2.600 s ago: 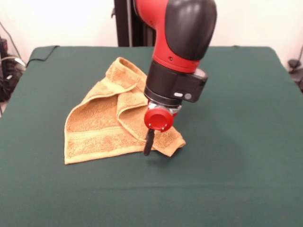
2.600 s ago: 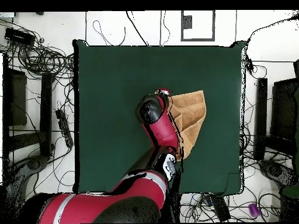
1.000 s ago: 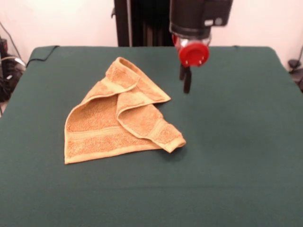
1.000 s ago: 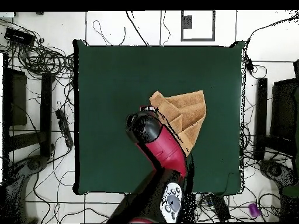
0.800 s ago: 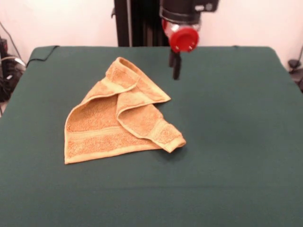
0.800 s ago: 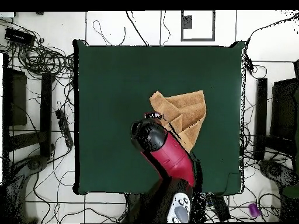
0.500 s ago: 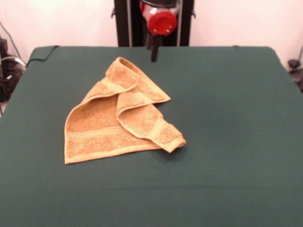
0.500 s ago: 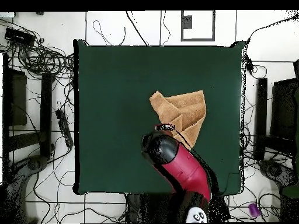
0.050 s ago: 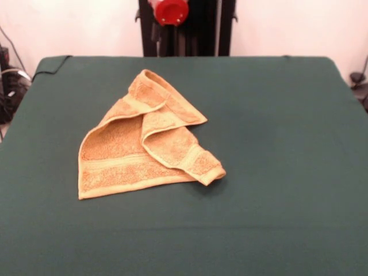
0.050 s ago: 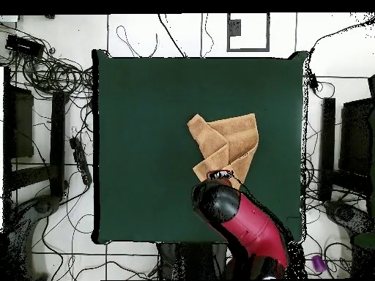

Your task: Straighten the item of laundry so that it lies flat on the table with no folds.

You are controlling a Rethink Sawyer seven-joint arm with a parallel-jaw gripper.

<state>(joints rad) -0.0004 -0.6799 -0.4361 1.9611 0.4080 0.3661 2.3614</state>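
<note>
On the dark green worktop (image 9: 276,172) the towel (image 9: 144,149) lies left of the middle in the front view, crumpled into a rough triangle. One corner is folded over the middle part and makes a raised ridge, and a thick rolled corner points to the near right. I judge the task not finished, because these folds hide much of the square shape. My gripper (image 9: 170,11) is high at the far edge, well apart from the towel, probably to leave the cloth free in sight. Only its red round part shows clearly, its dark fingers only faintly, so I cannot tell if it is spread or pressed together. The towel is orange-tan terry, soft and looped, with paler flat bands near the edges; the worktop cloth is smooth and matte
</note>
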